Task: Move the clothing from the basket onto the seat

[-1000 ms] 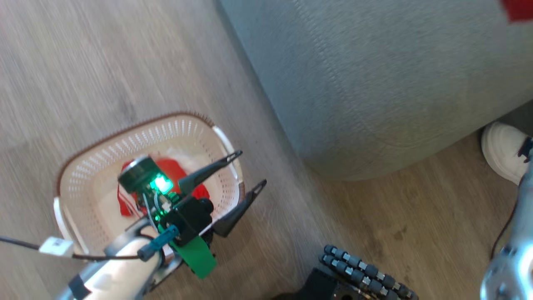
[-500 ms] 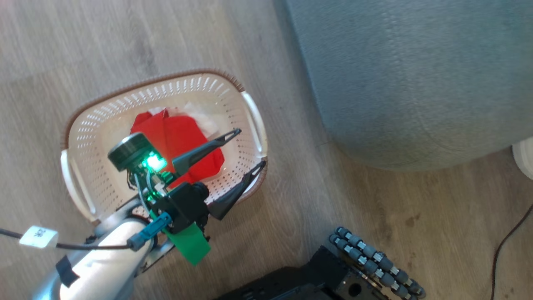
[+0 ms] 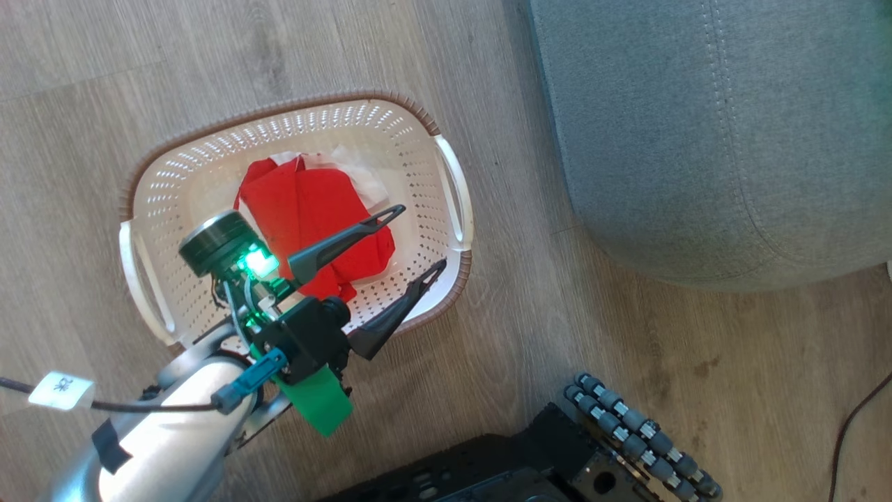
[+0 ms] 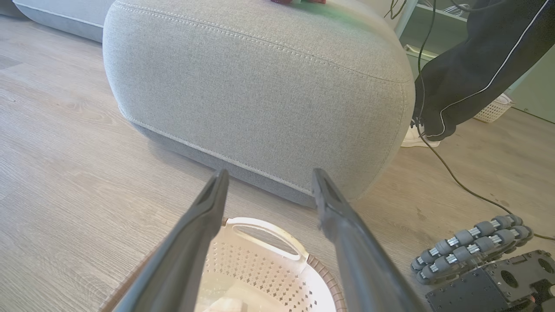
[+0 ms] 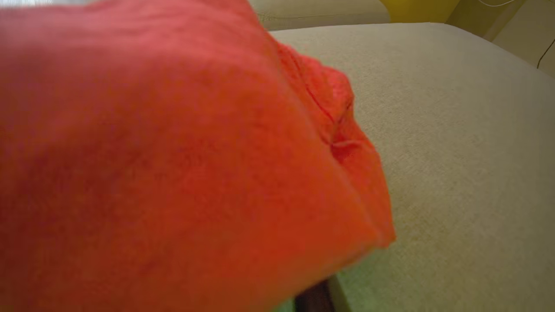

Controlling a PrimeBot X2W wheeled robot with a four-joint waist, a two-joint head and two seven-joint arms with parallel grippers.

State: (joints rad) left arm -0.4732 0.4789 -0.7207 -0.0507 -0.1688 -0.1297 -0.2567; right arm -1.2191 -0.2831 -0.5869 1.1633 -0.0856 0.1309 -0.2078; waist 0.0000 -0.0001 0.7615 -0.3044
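A red garment lies crumpled in the cream basket on the wood floor. My left gripper hangs open and empty above the basket's right half, one finger over the red fabric, the other near the rim. In the left wrist view the same gripper points at the grey seat, with the basket's handle below. A second red garment hangs close before the right wrist camera, above the seat cushion. It covers my right gripper except a dark finger.
The seat's rounded corner stands just right of the basket. My base with its roller wheels is at the bottom. Beside the seat are a person's dark trouser leg, a white shoe and a floor cable.
The head camera has moved, so basket and seat sit higher and further right in the picture and the shoe has left it. My left gripper stays open over the basket.
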